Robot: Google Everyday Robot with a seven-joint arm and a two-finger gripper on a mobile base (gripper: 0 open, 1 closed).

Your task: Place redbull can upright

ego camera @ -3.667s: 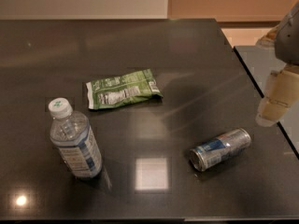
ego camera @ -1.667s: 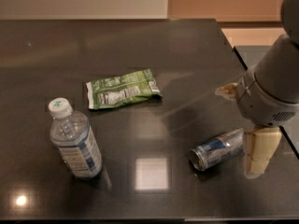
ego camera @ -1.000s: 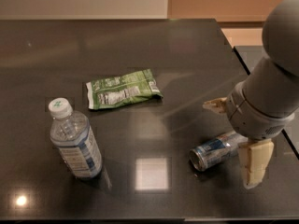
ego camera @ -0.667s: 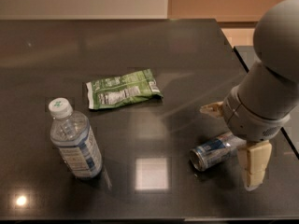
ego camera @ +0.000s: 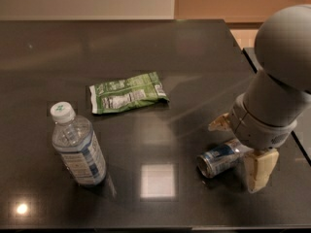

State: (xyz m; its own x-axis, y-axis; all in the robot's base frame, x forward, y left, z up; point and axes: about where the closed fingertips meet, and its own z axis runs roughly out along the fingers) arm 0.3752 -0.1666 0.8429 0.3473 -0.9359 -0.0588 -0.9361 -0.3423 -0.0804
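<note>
The redbull can [ego camera: 217,158] lies on its side on the dark table [ego camera: 146,47], at the front right, its silver top facing front-left. My gripper [ego camera: 239,148] is right over the can's far end, open. One cream finger [ego camera: 259,169] stands just front-right of the can. The other finger [ego camera: 221,123] pokes out behind it. The can's rear part is hidden under the grey wrist.
A clear water bottle [ego camera: 77,145] with a white cap stands at the front left. A flat green snack bag [ego camera: 128,92] lies in the middle. The table's right edge runs close behind my arm [ego camera: 282,72].
My arm has come in from the right and lowered over the can. The fingers now straddle its far end. The can, bottle and bag have not moved.
</note>
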